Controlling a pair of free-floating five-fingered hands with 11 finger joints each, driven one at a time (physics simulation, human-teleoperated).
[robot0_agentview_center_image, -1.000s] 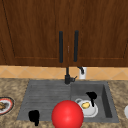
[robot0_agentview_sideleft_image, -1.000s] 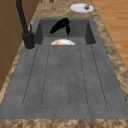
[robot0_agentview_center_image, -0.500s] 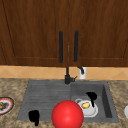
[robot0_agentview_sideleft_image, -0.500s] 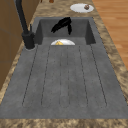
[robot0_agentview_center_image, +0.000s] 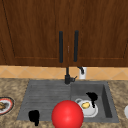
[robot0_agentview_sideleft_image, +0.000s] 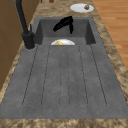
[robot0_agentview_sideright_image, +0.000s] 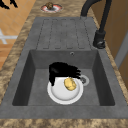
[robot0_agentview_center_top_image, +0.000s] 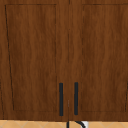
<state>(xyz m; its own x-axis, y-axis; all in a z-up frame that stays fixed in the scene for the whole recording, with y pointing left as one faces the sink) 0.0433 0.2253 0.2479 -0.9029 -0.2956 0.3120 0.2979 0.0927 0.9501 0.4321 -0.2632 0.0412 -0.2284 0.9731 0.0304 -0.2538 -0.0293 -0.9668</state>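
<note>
Step in hand: right hand (robot0_agentview_sideright_image: 62, 70) hovers low in the sink basin (robot0_agentview_sideright_image: 37, 90), just over the white plate (robot0_agentview_sideright_image: 62, 96).
Hand state: fingers relaxed, pointing down, holding nothing.
Next move: lower onto the plate's rim.
Plate holds: a yellow food piece (robot0_agentview_sideright_image: 70, 84).
Left hand (robot0_agentview_center_image: 34, 116): idle, near-left; fingers unclear.

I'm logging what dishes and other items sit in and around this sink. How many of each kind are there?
Plates: 3 (white plate in the basin under the right hand, red-rimmed plate, white plate on the counter)
Red balls: 1
Yellow food pieces: 1
Brown food pieces: 2
Hands: 2, with the left hand
Total: 9
</note>
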